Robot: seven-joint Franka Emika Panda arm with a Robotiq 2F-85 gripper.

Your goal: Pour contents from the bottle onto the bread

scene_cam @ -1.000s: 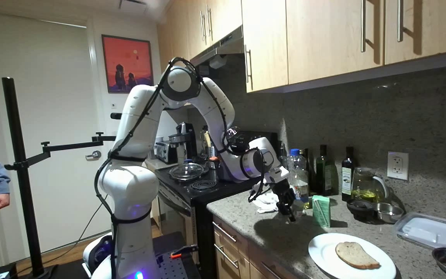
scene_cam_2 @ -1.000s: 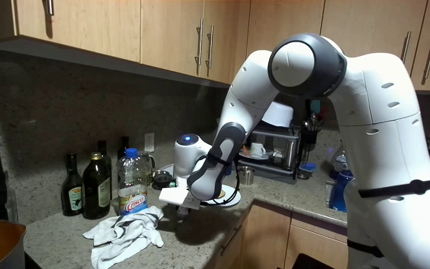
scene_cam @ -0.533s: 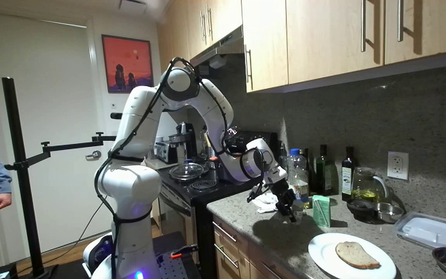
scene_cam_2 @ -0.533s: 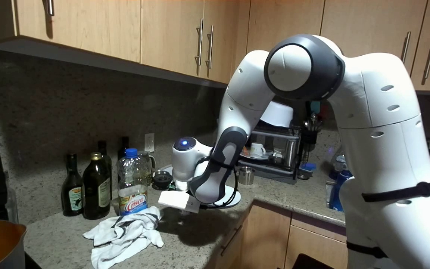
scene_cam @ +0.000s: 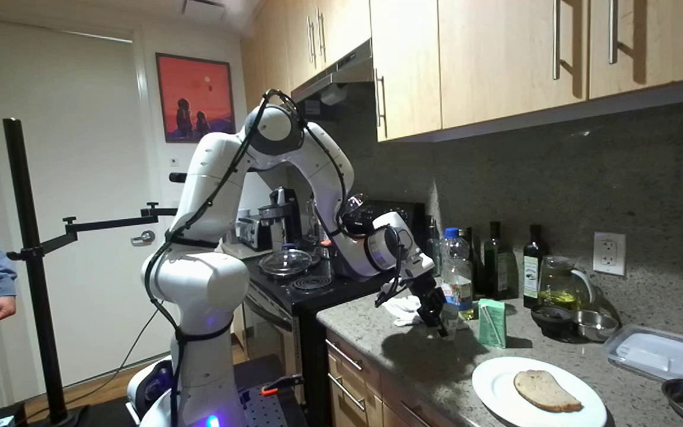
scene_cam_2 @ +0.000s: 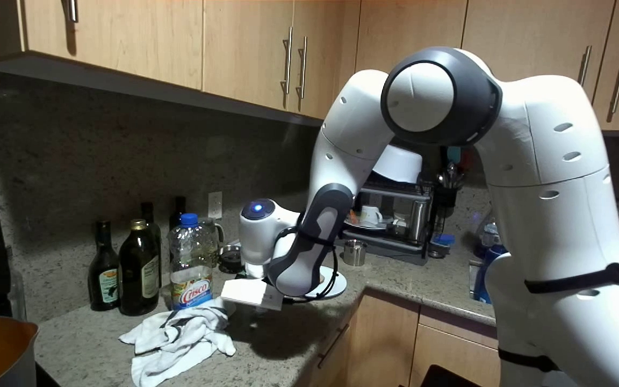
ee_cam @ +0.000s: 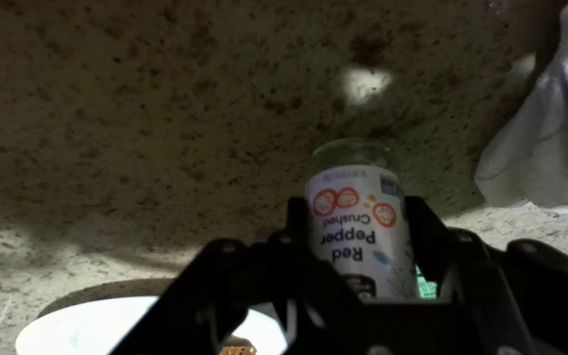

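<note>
I see the white-labelled glass bottle of crushed red pepper [ee_cam: 361, 231] held at unclear tilt in the gripper [ee_cam: 357, 213]; the light-brown bread slice [scene_cam: 546, 391] lies flat on the white plate [scene_cam: 497, 379].

kitchen, looks like a home one. pale wood wall cabinets [scene_cam: 495, 59] with long steel bar handles [scene_cam: 556, 40] in both exterior views. black stove [scene_cam: 300, 298] with a spiral coil burner [scene_cam: 312, 283], grey steel range hood [scene_cam: 350, 70] above it. speckled grey stone counter [scene_cam_2: 406, 277] holds dark glass bottles [scene_cam_2: 138, 279], a blue-capped clear plastic crisco bottle [scene_cam_2: 190, 258] and a dark tiered dish rack [scene_cam_2: 384, 250] with a white mug [scene_cam_2: 369, 215]. home cue: framed red-orange wall picture [scene_cam: 196, 98] near a white door [scene_cam: 74, 172].
</note>
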